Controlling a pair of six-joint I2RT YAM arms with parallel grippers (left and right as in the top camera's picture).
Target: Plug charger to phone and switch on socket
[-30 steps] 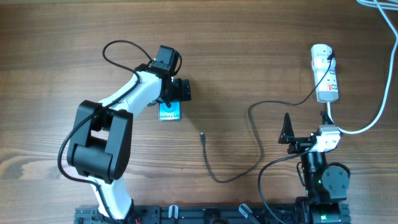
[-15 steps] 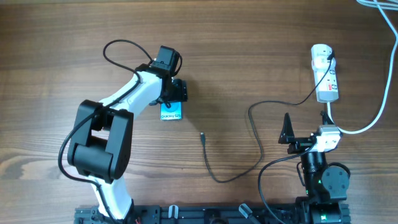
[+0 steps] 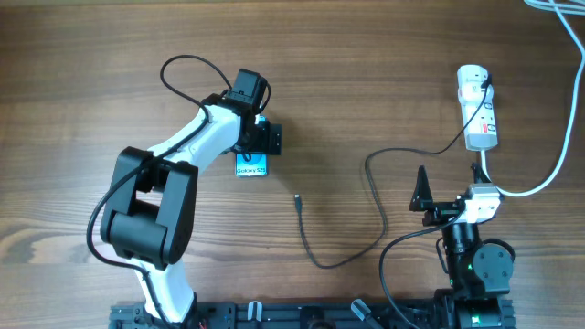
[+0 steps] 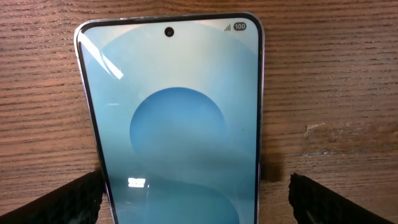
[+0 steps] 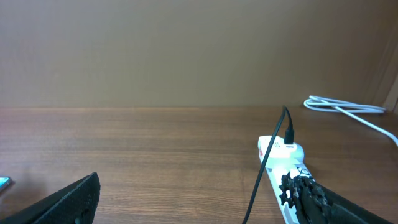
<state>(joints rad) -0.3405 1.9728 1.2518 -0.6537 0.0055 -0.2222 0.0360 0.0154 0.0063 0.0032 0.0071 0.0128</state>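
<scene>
The phone (image 3: 250,166) lies flat on the wooden table with its turquoise screen up, and it fills the left wrist view (image 4: 174,124). My left gripper (image 3: 263,139) is open and low over the phone's far end, with one finger on each side of it (image 4: 196,199). The charger cable (image 3: 375,206) runs from the socket (image 3: 477,108) in a loop to its free plug tip (image 3: 297,198), which lies on the table right of the phone. My right gripper (image 3: 448,203) is open and empty, just in front of the socket (image 5: 283,155).
The socket's thick white cord (image 3: 548,174) curves off the table's right side and shows far right in the right wrist view (image 5: 342,106). The robot bases stand along the front edge (image 3: 302,315).
My left gripper has shifted slightly over the phone. The phone has barely moved. The right arm, cable and socket have not moved.
</scene>
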